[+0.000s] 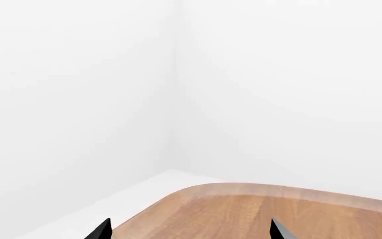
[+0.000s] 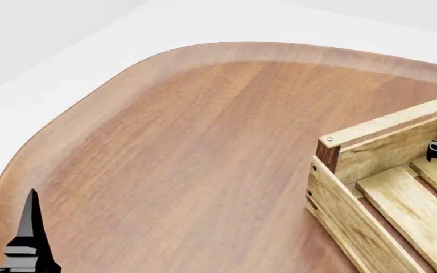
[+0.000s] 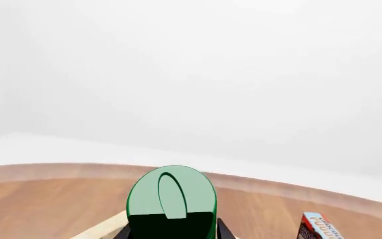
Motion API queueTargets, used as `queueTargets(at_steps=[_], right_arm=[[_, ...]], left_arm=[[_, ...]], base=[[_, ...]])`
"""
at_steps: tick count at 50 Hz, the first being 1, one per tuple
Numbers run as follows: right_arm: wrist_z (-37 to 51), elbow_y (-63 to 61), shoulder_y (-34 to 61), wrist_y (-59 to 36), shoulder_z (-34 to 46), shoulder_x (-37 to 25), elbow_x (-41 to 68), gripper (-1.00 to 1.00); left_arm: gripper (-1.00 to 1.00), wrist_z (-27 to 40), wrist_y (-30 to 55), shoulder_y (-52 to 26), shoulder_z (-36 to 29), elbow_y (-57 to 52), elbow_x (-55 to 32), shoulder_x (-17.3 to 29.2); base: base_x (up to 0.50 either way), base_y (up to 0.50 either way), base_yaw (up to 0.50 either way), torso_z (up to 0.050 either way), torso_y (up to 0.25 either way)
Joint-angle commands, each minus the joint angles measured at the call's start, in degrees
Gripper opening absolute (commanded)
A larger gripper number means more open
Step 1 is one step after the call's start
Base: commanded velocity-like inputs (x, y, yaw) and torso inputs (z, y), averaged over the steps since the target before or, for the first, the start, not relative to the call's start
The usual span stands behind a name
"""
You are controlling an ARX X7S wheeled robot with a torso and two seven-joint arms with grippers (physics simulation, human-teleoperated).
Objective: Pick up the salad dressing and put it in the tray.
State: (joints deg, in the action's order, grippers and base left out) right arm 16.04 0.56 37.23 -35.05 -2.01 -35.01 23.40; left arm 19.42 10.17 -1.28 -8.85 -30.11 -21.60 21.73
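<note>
- wooden table (image 2: 188,148): big rounded top, fills the head view, mostly bare on the left side.
- tray (image 2: 370,199): slatted wooden crate with dark corner posts, sits at the table's right, cut off by the frame edge.
- right gripper (image 3: 172,234): in the head view only a dark bit of it shows over the tray's inner wall at the far right; in the right wrist view it looks clamped on the salad dressing (image 3: 171,199), green cap filling the lower centre. fingers mostly hidden, so the grip is a judgement.
- left gripper (image 1: 187,231): two black fingertips spread wide apart, nothing between them, parked low near the table's left edge.
- pudding box (image 3: 317,226): on the table beyond the bottle, only a corner seen.
- step: carry looks done, bottle is held above or just inside the tray.
- next: lower until the bottle rests on the slats, then let go; the bottle's height above the floor can't be told.
</note>
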Motion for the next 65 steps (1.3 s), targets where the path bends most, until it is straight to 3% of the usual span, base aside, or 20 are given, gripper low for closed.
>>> queueTargets(at_steps=[1, 10, 26, 37, 65], right_arm=[[-1.5, 10.0, 2.2, 5.8, -0.1, 0.6, -3.3, -1.00], [-1.5, 18.8, 2.6, 10.7, 1.0, 1.6, -5.9, -1.00], [-3.1, 45.0, 8.7, 24.3, 2.2, 3.9, -9.8, -1.00], [-2.8, 74.1, 16.0, 44.4, 5.2, 7.5, -15.2, -1.00], [-1.8, 74.4, 12.0, 45.9, -3.1, 9.2, -18.4, -1.00]], left_arm=[[1.00, 0.1, -0.3, 0.0, -0.3, 0.3, 0.2, 0.1], [1.00, 0.1, -0.7, 0.2, -0.5, 0.8, 0.3, 0.1], [1.00, 0.4, -0.9, 0.3, -0.8, 1.0, 0.5, 0.2], [1.00, 0.4, -1.3, 0.2, -1.2, 1.3, 0.9, 0.3], [1.00, 0.8, -1.7, 0.2, -1.5, 1.8, 1.2, 0.5]], base=[[0.00, 0.00, 0.00, 0.000, 0.000], [0.00, 0.00, 0.00, 0.000, 0.001], [0.00, 0.00, 0.00, 0.000, 0.001], [0.00, 0.00, 0.00, 0.001, 0.001], [0.00, 0.00, 0.00, 0.000, 0.000]])
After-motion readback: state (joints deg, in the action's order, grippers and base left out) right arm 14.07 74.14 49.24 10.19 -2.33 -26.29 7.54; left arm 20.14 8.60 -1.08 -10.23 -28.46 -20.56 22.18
